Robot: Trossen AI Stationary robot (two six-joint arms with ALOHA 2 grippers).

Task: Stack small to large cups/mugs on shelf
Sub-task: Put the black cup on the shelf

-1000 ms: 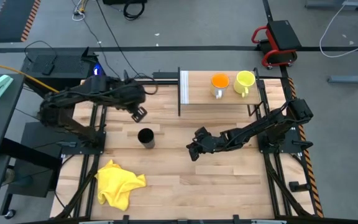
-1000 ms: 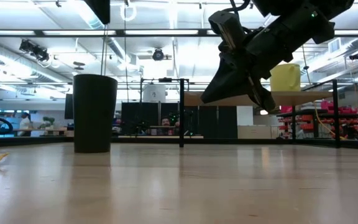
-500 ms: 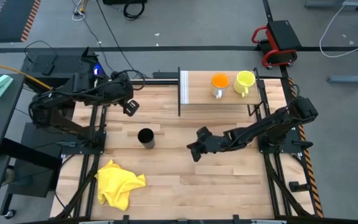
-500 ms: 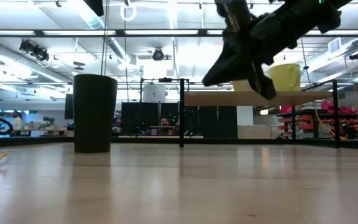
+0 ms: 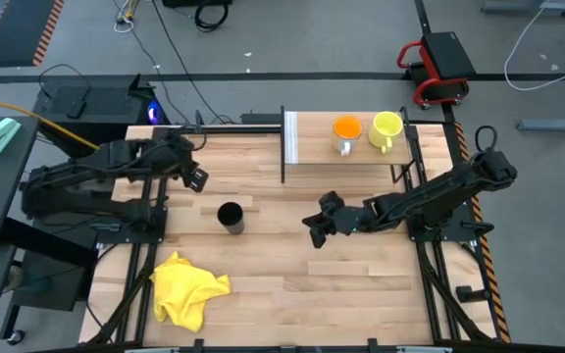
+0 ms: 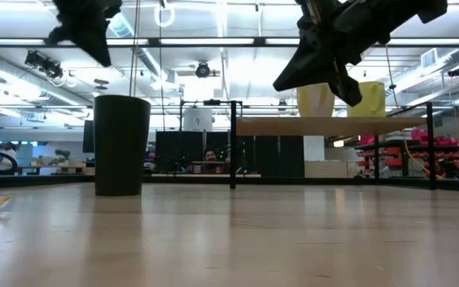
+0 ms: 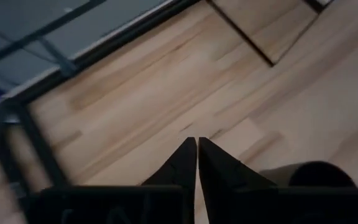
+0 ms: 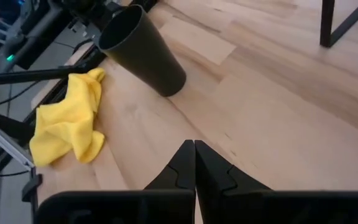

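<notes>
Orange cup (image 5: 346, 128) and yellow-green mug (image 5: 385, 127) sit upright side by side on the shelf (image 5: 317, 147), upper right; black cup (image 5: 230, 216) stands left of center.

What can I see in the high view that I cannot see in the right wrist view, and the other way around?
Only the high view shows the shelf carrying the orange cup and the yellow-green mug, plus the left gripper and both arms. Only the right wrist view shows the right gripper close up, with its fingers shut on nothing. Both show the black cup standing on the table and the yellow cloth near it.
</notes>
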